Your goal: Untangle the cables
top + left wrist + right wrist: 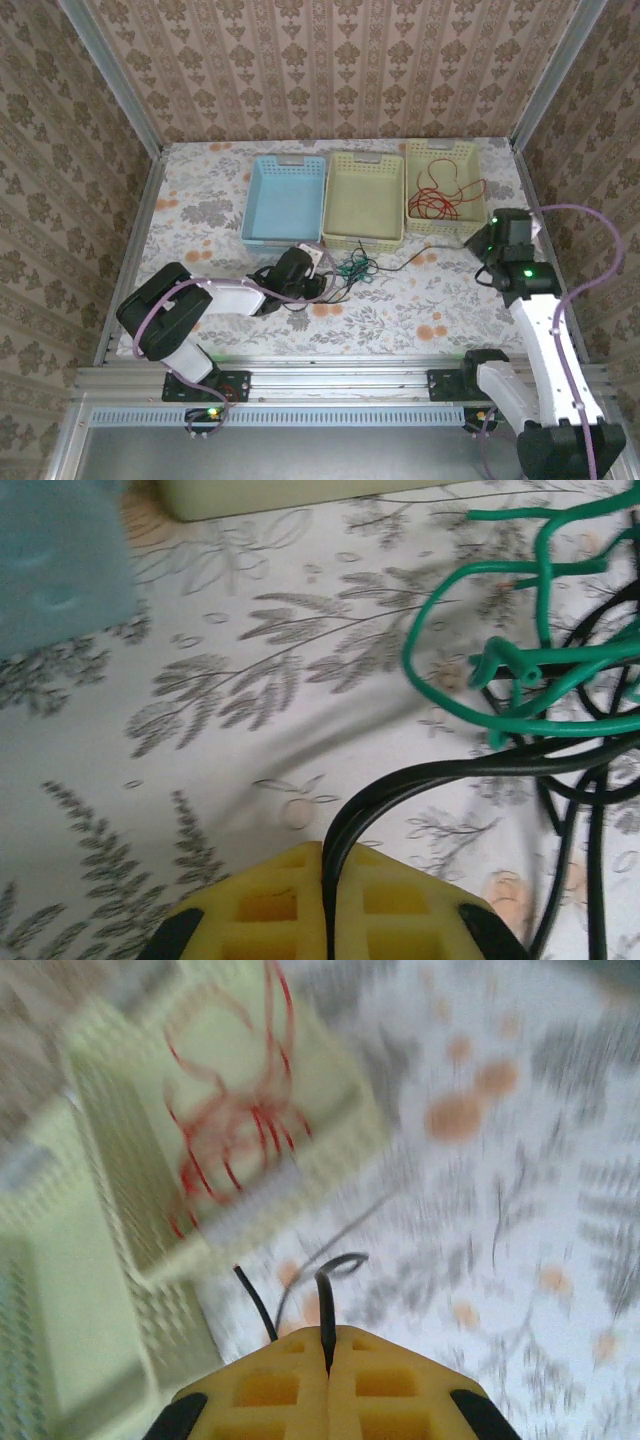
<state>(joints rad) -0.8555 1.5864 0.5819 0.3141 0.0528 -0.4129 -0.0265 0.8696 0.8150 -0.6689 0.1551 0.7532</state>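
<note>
The green cable (500, 670) lies in a loose tangle on the flowered table, over loops of the black cable (470, 765). My left gripper (330, 865) is shut on a doubled strand of the black cable beside that tangle (355, 265). In the top view the left gripper (318, 268) sits just in front of the blue basket. My right gripper (328, 1345) is shut on a black cable end (326, 1300) that curls away over the table. The right gripper (488, 245) hovers by the right basket's near corner. The red cable (435, 200) lies coiled inside that basket (230, 1140).
Three baskets stand in a row at the back: blue (262, 215), pale yellow (335, 215) and a cream one (415, 215) on the right. Patterned walls close in the table on three sides. The right wrist view is blurred.
</note>
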